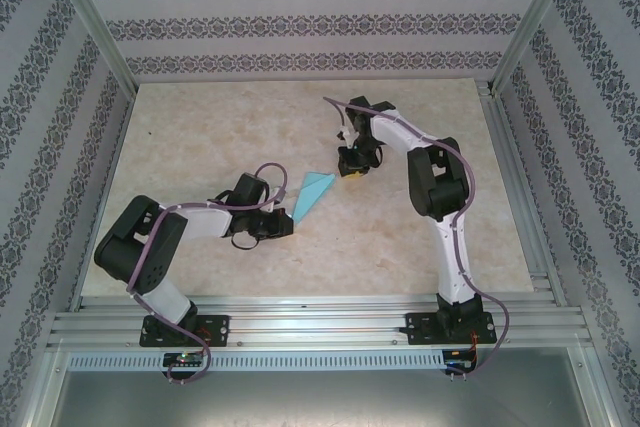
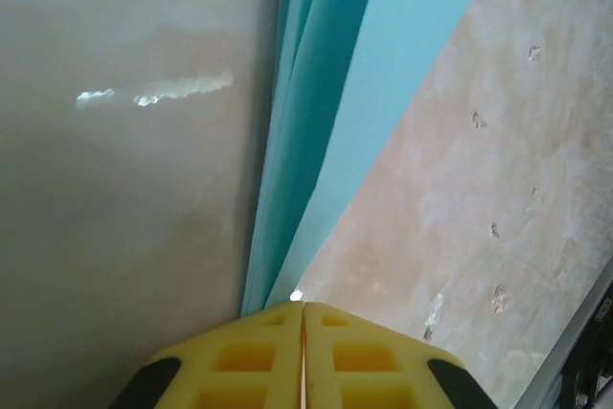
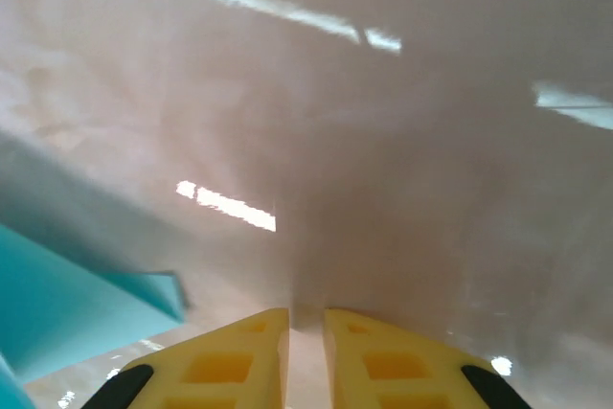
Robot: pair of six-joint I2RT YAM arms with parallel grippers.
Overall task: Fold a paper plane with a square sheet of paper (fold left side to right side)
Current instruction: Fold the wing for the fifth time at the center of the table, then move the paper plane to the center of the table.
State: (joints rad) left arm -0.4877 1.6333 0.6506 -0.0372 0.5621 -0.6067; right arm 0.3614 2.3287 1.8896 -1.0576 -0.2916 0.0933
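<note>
Paper (image 1: 312,195) lies on the table (image 1: 200,137) a little left of the middle. From above I see it as a slim folded cyan wedge, going from lower left to upper right. My left gripper (image 1: 287,221) is at its lower end and my right gripper (image 1: 351,173) is just beside its upper right corner, so the two arms face each other across it. On the left wrist camera the yellow fingers (image 2: 239,361) are pressed together, with only a thin seam between them. The paper (image 2: 316,141) runs away from the tips in several layers, and its near end reaches the tips. Whether it is pinched there or only touched, I cannot tell. On the right wrist camera the fingers (image 3: 230,361) stand a narrow gap apart with nothing in the gap, and I see bare table through it. The paper (image 3: 67,313) is to the left of them, apart from both fingers.
</note>
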